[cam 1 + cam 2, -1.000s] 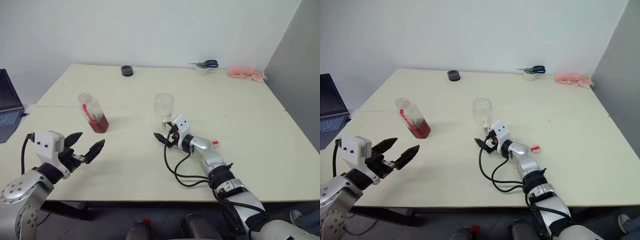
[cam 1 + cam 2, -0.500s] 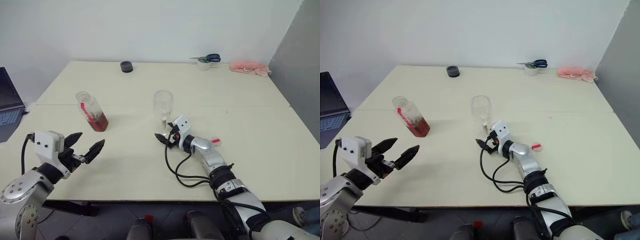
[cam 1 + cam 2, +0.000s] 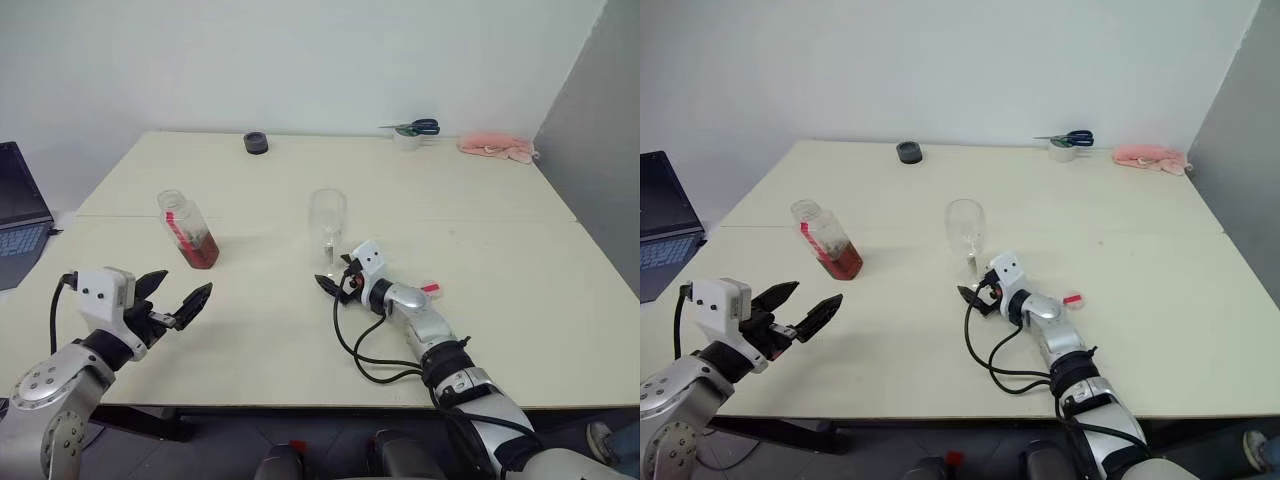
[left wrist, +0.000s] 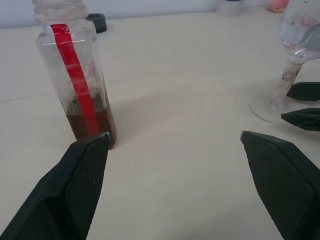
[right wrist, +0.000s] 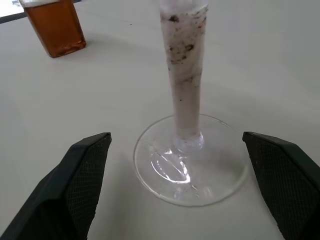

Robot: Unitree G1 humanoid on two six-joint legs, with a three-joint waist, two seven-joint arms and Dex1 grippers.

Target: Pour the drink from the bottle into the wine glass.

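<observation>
The big pale bench (image 3: pixel 480 260) holds everything. On the near left side stands the bottle (image 3: pixel 186 229), upright, and it looks like its cap is off. The drink (image 3: pixel 199 250) fills only the bottom part of it, brown and red. Near the middle of the bench stands the wine glass (image 3: pixel 327 222), upright and with no drink in it. The two are well apart.

The left tool (image 3: pixel 177 300) hangs in the air near the front edge, on the near side of the bottle. Its two black fingers are spread wide and hold nothing. The left wrist view looks right at the bottle, just beyond the tips.

The right tool (image 3: pixel 331 283) sits low on the bench, just beside the foot of the glass. Its fingers are spread wide too, one on each side of the foot and the thin stem, but they are not touching it.

So this looks like the right tool backing away from the glass. No pouring has begun.

Next, the left tool should go forward until the bottle is between its fingers, then squeeze its flat sides. The right tool may move farther from the glass, still open. Then the bottle must be lifted, carried over to the glass, and tipped slowly so the drink lands in the bowl.

A small red and white thing (image 3: pixel 430 288) lies near the right arm. It could be the cap, but it is too small to tell.
</observation>
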